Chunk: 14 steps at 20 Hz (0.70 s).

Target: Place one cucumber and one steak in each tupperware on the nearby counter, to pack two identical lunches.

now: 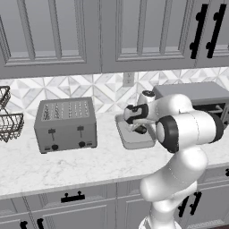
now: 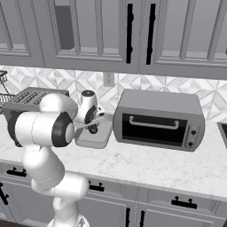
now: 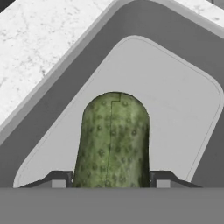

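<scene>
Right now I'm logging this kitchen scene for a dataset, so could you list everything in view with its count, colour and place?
counter: one, white with grey veining, running across above the grey cabinets.
tupperware: one, grey, on the counter between toaster and toaster oven, directly under the gripper.
cucumber: one, green and bumpy, held over the tupperware's floor.
toaster: one, silver, on the counter left of the tupperware.
toaster oven: one, grey with a dark door, on the counter right of the tupperware.
wire basket: one, dark, at the counter's far left edge.
wall cabinets: grey panelled, black handles, above the backsplash.
outlet: one, pale, on the patterned backsplash.
gripper: one, dark fingertips, shut on the cucumber.
</scene>
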Tool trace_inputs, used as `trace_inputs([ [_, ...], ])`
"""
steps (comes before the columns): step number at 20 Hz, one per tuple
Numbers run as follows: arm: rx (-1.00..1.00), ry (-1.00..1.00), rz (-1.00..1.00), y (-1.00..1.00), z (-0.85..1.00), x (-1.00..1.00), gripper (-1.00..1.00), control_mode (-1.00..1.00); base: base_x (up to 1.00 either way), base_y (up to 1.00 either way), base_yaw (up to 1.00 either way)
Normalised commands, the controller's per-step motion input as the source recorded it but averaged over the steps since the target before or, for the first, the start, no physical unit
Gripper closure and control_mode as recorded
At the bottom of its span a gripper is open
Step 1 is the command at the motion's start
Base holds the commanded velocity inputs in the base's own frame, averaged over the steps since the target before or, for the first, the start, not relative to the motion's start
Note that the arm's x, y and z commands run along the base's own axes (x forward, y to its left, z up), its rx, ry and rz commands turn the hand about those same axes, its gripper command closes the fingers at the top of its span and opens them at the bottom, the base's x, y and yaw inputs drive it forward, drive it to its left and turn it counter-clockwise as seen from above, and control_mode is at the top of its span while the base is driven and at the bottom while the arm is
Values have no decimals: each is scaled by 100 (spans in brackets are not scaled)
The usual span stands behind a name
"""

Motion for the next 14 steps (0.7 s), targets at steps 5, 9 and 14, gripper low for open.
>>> trace_inputs([
  [5,0,0,0,0,0,0,-100,-100,0,0,0],
  [9,0,0,0,0,2,0,-100,-100,0,0,0],
  [14,0,0,-1,2,41,-16,-100,-100,0,0,0],
])
